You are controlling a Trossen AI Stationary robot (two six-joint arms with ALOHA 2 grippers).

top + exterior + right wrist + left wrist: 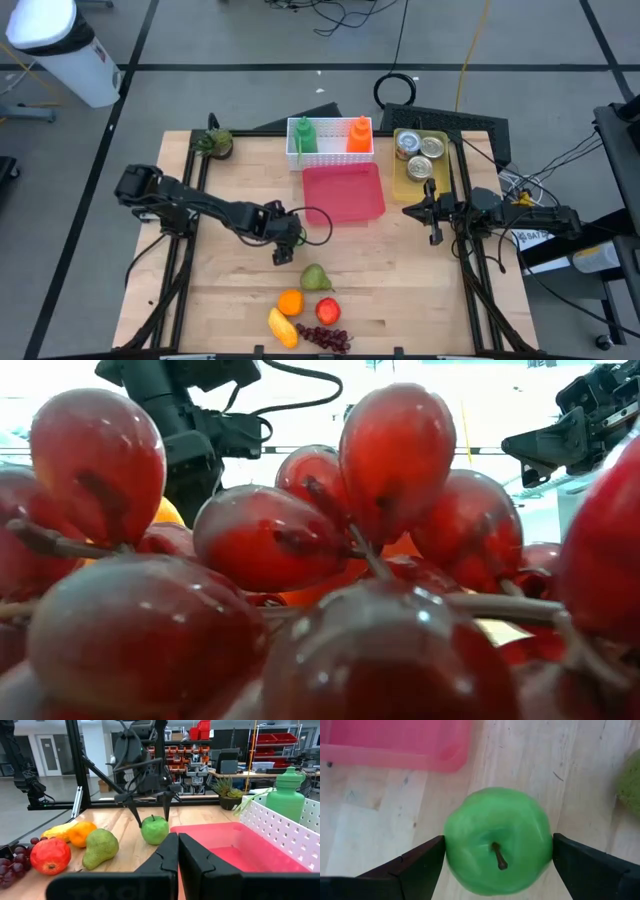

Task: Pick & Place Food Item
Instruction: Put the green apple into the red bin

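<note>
1. While the left gripper hangs over the green apple, its jaws stand wide open, one finger on each side, neither clearly pressing.
2. That apple sits on the bench near the middle, just off the near-left corner of the pink tray.
3. Toward the near edge lie a pear, orange, red apple, banana and grapes.
4. By the right edge, the right gripper waits with its jaws closed and empty.
5. Risk: being round, the apple could roll if a finger nudges it, or squirt out of an off-centre squeeze.
6. Lifted low, it may clip the tray's rim.
</note>
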